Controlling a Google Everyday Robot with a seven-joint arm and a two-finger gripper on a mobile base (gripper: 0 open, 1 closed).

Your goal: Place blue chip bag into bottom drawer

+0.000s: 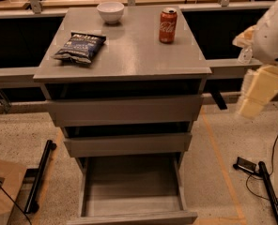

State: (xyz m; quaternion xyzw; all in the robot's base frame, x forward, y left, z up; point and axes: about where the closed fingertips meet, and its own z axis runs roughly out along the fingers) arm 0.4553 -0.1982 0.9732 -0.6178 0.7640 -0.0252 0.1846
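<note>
The blue chip bag lies flat on the left part of the grey cabinet's top, dark blue with white lettering. The bottom drawer is pulled out toward the camera and its inside looks empty. The two drawers above it are pushed in. My gripper hangs off the cabinet's right side at about top-drawer height, cream-coloured under the white arm. It is far from the bag and holds nothing that I can see.
A white bowl stands at the back of the cabinet top and a red soda can at the back right. A black bar and a cardboard box lie on the floor at left; cables and a black stand at right.
</note>
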